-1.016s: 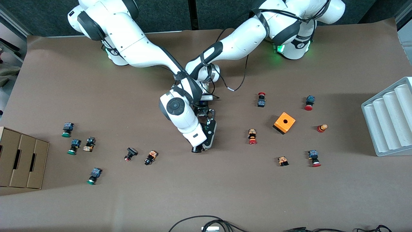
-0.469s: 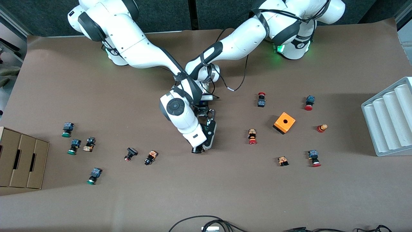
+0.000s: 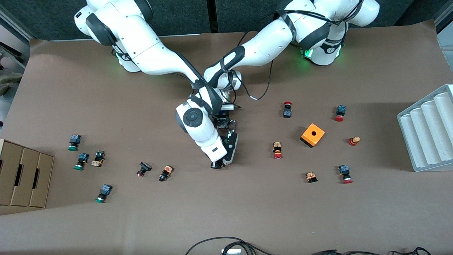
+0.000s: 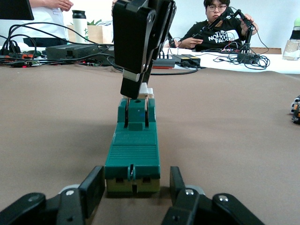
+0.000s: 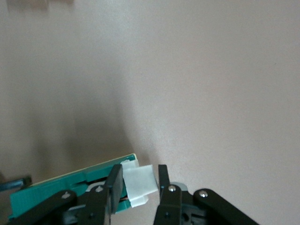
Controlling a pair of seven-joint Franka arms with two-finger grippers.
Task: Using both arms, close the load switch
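Left black two-finger gripper [image 4: 132, 187], spread either side of the ribbed green rectangular load switch [image 4: 132, 150] mid-table on matte brown paper [image 3: 247, 205]. Right black gripper [image 5: 140, 185], pinching the switch's white sliding piece [image 5: 139, 181].

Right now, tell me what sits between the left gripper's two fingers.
In the left wrist view, the load switch sits between the left gripper fingers, a gap showing on the right side; the right gripper is at its white slider.
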